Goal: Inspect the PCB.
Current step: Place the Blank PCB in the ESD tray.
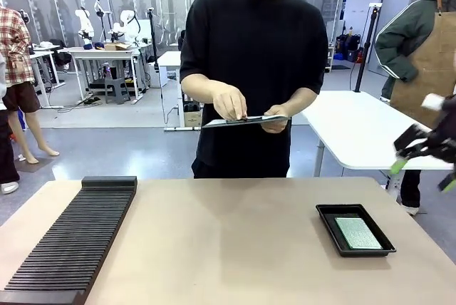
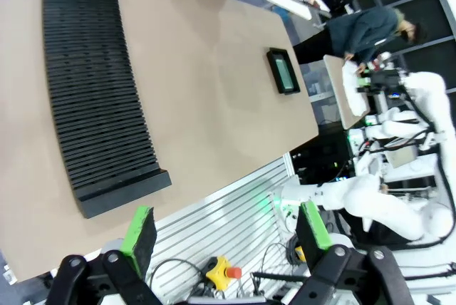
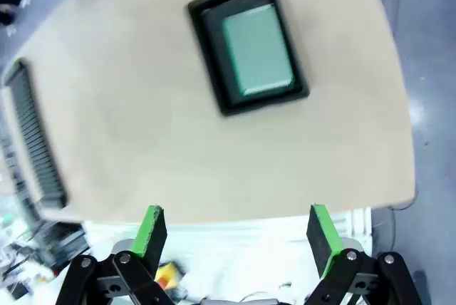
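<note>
Front view: a shallow black rectangular tray sits on the tan surface toward the robot's right, and inside it lies the thin green rectangular PCB, pale finely patterned face up, flat on the tray floor. Its long axis follows the tray's, running from the robot's side toward the far side, angled slightly to the left at the far end. At the surface's left lies a long black ribbed rack, cut off by the lower picture edge. Across the surface a person in a black top holds a grey clipboard level in both hands; what is on it is hard to make out.

The right claw hangs at the right edge, partly cut off and blurred. In the right wrist view, itself blurred, the right claw has its green pads wide apart, holding nothing, above the near edge of the surface. In the left wrist view the left claw is likewise spread and unladen.
</note>
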{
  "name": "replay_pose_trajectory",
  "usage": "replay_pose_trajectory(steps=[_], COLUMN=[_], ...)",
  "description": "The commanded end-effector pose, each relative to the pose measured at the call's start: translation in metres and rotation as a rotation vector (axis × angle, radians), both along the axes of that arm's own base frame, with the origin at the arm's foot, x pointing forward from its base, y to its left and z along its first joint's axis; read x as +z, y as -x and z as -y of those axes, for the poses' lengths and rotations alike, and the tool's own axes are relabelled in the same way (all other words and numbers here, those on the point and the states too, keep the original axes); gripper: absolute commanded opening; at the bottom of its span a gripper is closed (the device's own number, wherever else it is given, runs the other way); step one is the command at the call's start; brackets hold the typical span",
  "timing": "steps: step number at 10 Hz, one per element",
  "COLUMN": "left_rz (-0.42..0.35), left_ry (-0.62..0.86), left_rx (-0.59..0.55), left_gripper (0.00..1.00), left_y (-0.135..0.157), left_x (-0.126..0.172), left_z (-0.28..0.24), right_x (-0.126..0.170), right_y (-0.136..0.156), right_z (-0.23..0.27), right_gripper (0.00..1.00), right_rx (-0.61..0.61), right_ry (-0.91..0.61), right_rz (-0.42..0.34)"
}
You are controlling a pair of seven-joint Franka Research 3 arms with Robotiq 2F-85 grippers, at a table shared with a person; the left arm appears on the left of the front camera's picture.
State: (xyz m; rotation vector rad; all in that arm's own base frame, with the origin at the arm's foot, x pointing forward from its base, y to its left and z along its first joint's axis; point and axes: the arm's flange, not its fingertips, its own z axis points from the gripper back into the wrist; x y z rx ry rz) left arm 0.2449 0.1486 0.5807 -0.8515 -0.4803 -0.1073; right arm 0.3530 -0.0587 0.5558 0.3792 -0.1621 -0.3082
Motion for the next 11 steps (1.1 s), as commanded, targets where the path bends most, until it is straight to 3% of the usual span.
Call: replay_pose_trajectory(steps=[1, 3, 5, 8, 10, 11], left_rz=[-0.009, -0.009, -0.009, -0.009, -0.009, -0.009], left_ry=[-0.016, -0.016, -0.016, -0.016, -0.016, -0.016], left_rx=[0.001, 0.001, 0.001, 0.001, 0.001, 0.001], left_gripper=[1.00, 1.00, 1.00, 1.00, 1.00, 1.00], left_y=[0.001, 0.001, 0.001, 0.001, 0.001, 0.001], left_x=[0.001, 0.001, 0.001, 0.001, 0.001, 0.001], left_z=[0.000, 0.000, 0.000, 0.000, 0.000, 0.000], right_x=[0.016, 0.019, 0.011, 0.002, -0.004, 0.004], right_y=[0.029, 0.070, 0.103, 0.130, 0.127, 0.128], right_z=[0.029, 0.059, 0.076, 0.083, 0.079, 0.087], right_gripper=[1.00, 1.00, 1.00, 1.00, 1.00, 1.00], right_rx=[0.064, 0.131, 0.170, 0.171, 0.167, 0.154], right_ry=[-0.170, -0.358, -0.454, -0.518, -0.554, -0.506], right_rz=[-0.003, 0.076, 0.166, 0.218, 0.229, 0.198])
